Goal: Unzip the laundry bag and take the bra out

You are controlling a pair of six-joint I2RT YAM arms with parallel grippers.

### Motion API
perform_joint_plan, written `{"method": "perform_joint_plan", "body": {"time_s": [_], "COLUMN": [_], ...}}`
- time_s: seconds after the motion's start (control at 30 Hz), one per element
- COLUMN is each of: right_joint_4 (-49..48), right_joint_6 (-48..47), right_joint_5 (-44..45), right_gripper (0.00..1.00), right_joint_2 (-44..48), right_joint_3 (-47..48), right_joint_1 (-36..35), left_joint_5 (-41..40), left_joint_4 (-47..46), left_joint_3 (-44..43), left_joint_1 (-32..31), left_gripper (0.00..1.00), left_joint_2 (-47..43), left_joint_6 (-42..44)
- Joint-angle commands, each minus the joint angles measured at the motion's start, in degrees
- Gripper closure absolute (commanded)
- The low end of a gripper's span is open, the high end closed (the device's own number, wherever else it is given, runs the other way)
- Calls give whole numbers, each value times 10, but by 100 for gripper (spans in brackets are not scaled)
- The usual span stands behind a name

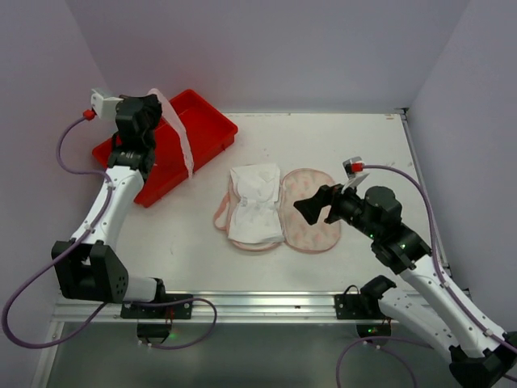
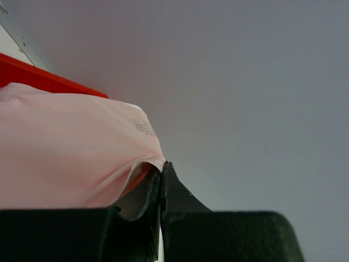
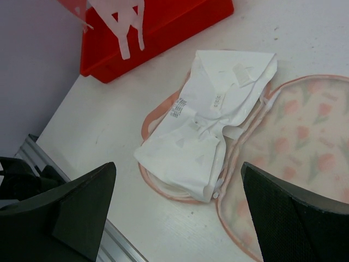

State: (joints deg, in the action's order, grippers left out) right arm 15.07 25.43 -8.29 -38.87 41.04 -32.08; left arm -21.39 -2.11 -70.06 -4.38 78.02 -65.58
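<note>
Laundry bag [image 1: 317, 236]: lies unzipped and spread flat near the middle of the desk [image 1: 355, 145], its two lobed halves side by side; the right half shows cream fabric with a small pink-red flower print and pink trim. Bra [image 1: 254, 206]: white, soft and crumpled, with small sewn labels. It rests on the bag's left half, inside the pink edge that shows around it, and no end effector touches it. Left end effector [image 2: 161, 173]: raised over the red tray [image 1: 206, 129] at the desk's far left corner, fingers pressed together on the edge of a pale strapped garment [image 1: 182, 137]. This thin cloth, white to faint pink and bearing a small printed mark, hangs down as a long band above the tray; what kind of garment it is cannot be told. Right end effector [image 1: 309, 208]: held above the bag's right half and pointing left towards the bra, fingers spread wide, nothing between them, clear of the fabric below. Red tray: shallow, rectangular, set at an angle, well apart from the bag.
</note>
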Motion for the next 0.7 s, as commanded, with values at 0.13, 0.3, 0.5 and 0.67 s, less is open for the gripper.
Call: {"method": "perform_joint_plan", "body": {"time_s": [0.13, 0.3, 0.5, 0.67], "right_joint_4": [-59, -73, -87, -87], "right_joint_6": [-20, -19, -13, -13], "right_joint_5": [-32, -54, -66, -72], "right_gripper": [1, 1, 1, 1], "right_joint_2": [-40, -69, -77, -84], "right_joint_3": [37, 36, 18, 13], "right_joint_1": [2, 1, 1, 1], "left_joint_5": [-92, -88, -128, -157], "left_joint_4": [-65, -153, -193, -205], "left_joint_3": [-82, -18, 74, 157], "left_joint_1": [23, 23, 23, 16], "left_gripper": [100, 100, 100, 100], "left_joint_2": [49, 68, 101, 112], "left_joint_6": [-7, -25, -46, -95]}}
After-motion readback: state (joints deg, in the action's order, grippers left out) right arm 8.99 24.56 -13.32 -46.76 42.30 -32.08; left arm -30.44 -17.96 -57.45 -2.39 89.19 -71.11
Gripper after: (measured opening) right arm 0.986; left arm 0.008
